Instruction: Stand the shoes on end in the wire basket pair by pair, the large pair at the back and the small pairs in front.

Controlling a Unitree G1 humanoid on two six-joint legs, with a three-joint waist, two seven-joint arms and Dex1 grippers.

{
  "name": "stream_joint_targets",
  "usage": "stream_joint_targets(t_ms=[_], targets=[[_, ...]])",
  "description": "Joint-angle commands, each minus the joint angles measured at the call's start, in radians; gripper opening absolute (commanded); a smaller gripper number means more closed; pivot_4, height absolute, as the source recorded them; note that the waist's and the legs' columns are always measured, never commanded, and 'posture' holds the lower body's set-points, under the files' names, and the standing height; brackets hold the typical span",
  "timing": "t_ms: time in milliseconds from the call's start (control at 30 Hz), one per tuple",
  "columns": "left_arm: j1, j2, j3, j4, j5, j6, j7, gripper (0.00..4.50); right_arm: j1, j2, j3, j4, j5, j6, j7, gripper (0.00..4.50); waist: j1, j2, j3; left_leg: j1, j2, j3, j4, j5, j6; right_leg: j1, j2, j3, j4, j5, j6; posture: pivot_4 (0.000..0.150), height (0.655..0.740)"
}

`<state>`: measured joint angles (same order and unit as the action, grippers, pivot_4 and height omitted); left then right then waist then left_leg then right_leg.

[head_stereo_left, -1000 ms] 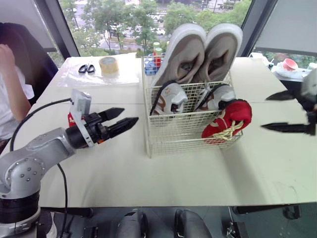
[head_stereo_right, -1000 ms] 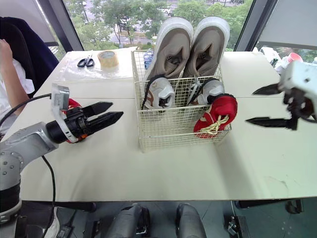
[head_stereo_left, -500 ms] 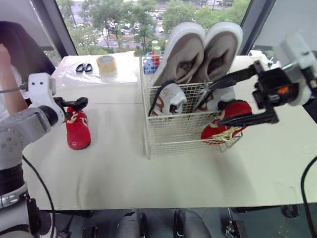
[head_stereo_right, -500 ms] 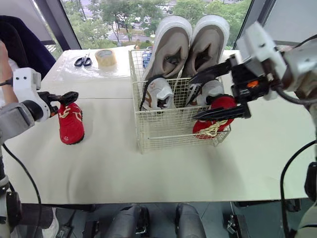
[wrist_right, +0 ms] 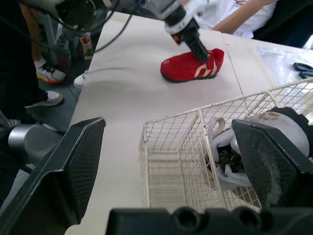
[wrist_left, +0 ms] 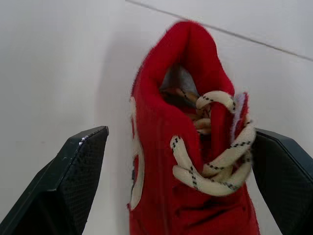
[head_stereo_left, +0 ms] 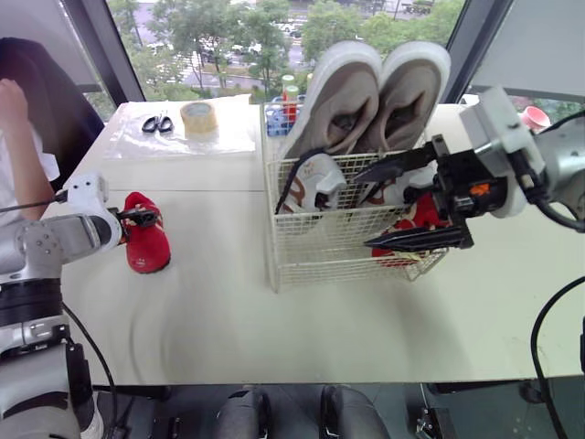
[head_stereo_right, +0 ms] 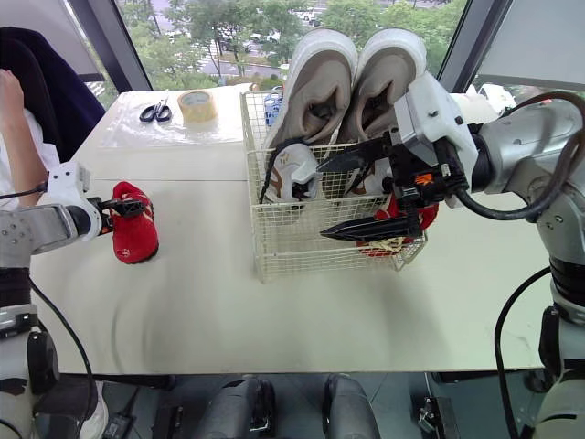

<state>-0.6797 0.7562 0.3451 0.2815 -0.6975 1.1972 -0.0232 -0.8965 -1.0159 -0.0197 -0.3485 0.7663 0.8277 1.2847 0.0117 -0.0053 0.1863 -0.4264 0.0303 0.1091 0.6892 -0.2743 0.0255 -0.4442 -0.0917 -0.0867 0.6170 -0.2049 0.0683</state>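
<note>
1. The loose red shoe (head_stereo_right: 135, 236) lies on the table (head_stereo_right: 228, 302), left of the basket (head_stereo_right: 292, 240). Your left gripper (head_stereo_right: 123, 208) straddles it, fingers spread and not gripping. The shoe looks light and soft, so pinch the firmer heel collar, not the laces.
2. Your right gripper (head_stereo_right: 322, 201) gapes wide and empty at the basket's front.
3. Count two red shoes (one inside (head_stereo_left: 422, 212), front right), two white (head_stereo_right: 292, 174) and two large (head_stereo_right: 315, 82) at the back.

A small red shoe (wrist_left: 190, 161) lies on the pale counter (wrist_left: 58, 63), its opening facing up and its cream laces (wrist_left: 215, 161), flecked with black, loosely tangled. The left gripper (wrist_left: 178, 133) is spread wide, its two black fingers (wrist_left: 73, 181) on either side of the shoe. A thin seam (wrist_left: 274, 41) crosses the counter beyond.
</note>
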Motion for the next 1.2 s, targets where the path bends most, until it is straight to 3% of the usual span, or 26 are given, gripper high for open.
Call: stream_joint_targets(t_ms=[33, 133, 267, 333, 533, 667, 833, 1033, 1200], targets=[[-0.041, -0.018, -0.013, 0.048, 0.053, -0.057, -0.051, 3.86, -0.002, -0.022, -0.064, -0.029, 0.024, 0.018, -0.036, 4.5, -0.001, 0.0, 0.0, 0.0, 0.0, 0.0, 0.0, 0.0, 0.0, 0.0, 0.0, 0.0, 0.0, 0.0, 0.0, 0.15, 0.74], [-0.044, -0.04, 0.013, 0.01, 0.064, -0.073, -0.047, 2.47, 0.004, -0.033, -0.074, -0.03, 0.025, 0.024, -0.045, 4.5, 0.001, 0.0, 0.0, 0.0, 0.0, 0.0, 0.0, 0.0, 0.0, 0.0, 0.0, 0.0, 0.0, 0.0, 0.0, 0.15, 0.74], [-0.038, -0.106, 0.07, -0.183, 0.034, -0.04, 0.0, 0.72, 0.018, -0.052, -0.082, -0.016, 0.013, 0.019, -0.053, 4.5, 0.003, -0.005, 0.002, 0.0, -0.001, -0.001, 0.0, 0.0, 0.0, 0.0, -0.004, -0.001, 0.001, 0.0, 0.0, 0.15, 0.74], [-0.042, -0.16, 0.091, -0.296, 0.013, -0.058, 0.014, 0.3, 0.019, -0.057, -0.085, -0.003, 0.006, 0.015, -0.058, 4.5, 0.001, -0.006, 0.003, 0.0, -0.001, -0.001, 0.0, 0.0, 0.0, 0.0, -0.005, -0.001, 0.0, 0.0, 0.0, 0.15, 0.74], [-0.072, -0.376, 0.049, -0.627, -0.075, -0.264, -0.049, 0.29, 0.028, -0.084, -0.085, 0.058, -0.026, -0.004, -0.056, 4.5, 0.002, -0.007, 0.003, -0.001, -0.002, -0.001, 0.0, 0.0, 0.0, 0.001, -0.006, 0.0, -0.001, 0.0, 0.0, 0.15, 0.74], [-0.047, -0.535, -0.057, -0.772, -0.119, -0.34, -0.061, 0.29, 0.055, -0.114, -0.093, 0.097, -0.043, -0.013, -0.044, 4.5, 0.002, -0.006, 0.003, 0.0, -0.002, -0.001, 0.001, 0.0, 0.001, 0.002, -0.006, 0.0, -0.001, 0.0, 0.0, 0.15, 0.74], [0.0, -0.612, -0.179, -0.856, -0.105, -0.396, -0.075, 0.29, 0.061, -0.14, -0.089, 0.123, -0.053, -0.012, -0.03, 4.5, -0.002, -0.006, 0.002, 0.001, -0.002, 0.0, 0.001, -0.001, 0.003, 0.002, -0.002, 0.0, 0.001, 0.0, 0.0, 0.15, 0.74], [0.085, -0.591, -0.347, -0.873, 0.036, -0.505, -0.134, 0.29, 0.031, -0.143, -0.063, 0.156, -0.066, -0.005, -0.011, 4.5, 0.001, -0.006, 0.002, 0.001, 0.001, -0.002, 0.003, -0.003, 0.006, 0.002, 0.003, 0.001, 0.002, 0.0, 0.0, 0.15, 0.74], [0.195, -0.638, -0.495, -0.791, 0.269, -0.801, -0.175, 0.29, 0.016, -0.154, -0.029, 0.195, -0.091, -0.013, 0.039, 4.5, 0.004, -0.006, 0.002, 0.0, 0.001, -0.002, 0.007, -0.004, 0.008, 0.004, 0.003, 0.001, 0.001, 0.0, -0.001, 0.15, 0.74]])
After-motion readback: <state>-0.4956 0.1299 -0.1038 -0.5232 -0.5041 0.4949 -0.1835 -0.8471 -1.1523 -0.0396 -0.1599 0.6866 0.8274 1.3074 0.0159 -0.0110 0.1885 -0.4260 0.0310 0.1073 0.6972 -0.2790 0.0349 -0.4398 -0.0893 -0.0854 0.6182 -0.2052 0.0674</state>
